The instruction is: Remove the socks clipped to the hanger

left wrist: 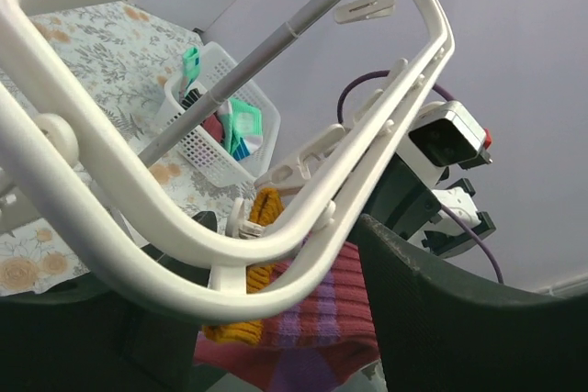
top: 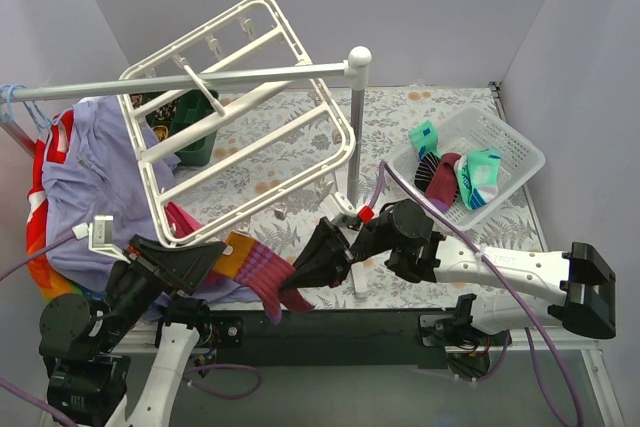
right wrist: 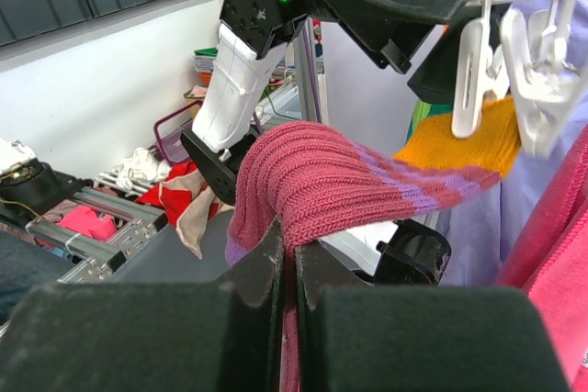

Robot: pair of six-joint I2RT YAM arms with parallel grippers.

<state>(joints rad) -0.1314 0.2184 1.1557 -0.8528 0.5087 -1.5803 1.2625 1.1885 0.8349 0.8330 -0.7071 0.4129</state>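
The white hanger (top: 240, 107) hangs tilted from the grey rail. A magenta-pink sock (top: 268, 272) with purple stripes and an orange cuff (top: 236, 252) hangs at its near corner. In the right wrist view my right gripper (right wrist: 296, 259) is shut on the sock (right wrist: 322, 181), which drapes over its fingertips. The orange cuff (right wrist: 469, 140) reaches up to the white clips (right wrist: 473, 71); I cannot tell whether a clip grips it. My left gripper (left wrist: 276, 337) is open, its fingers (left wrist: 459, 319) either side of the hanger's corner (left wrist: 184, 263) and the cuff (left wrist: 230, 323).
A white mesh basket (top: 522, 150) at the right holds several socks (top: 470, 175). The grey rail (top: 180, 82) and its pole (top: 357, 147) cross the middle. A lavender shirt (top: 100, 177) and a striped garment hang at the left.
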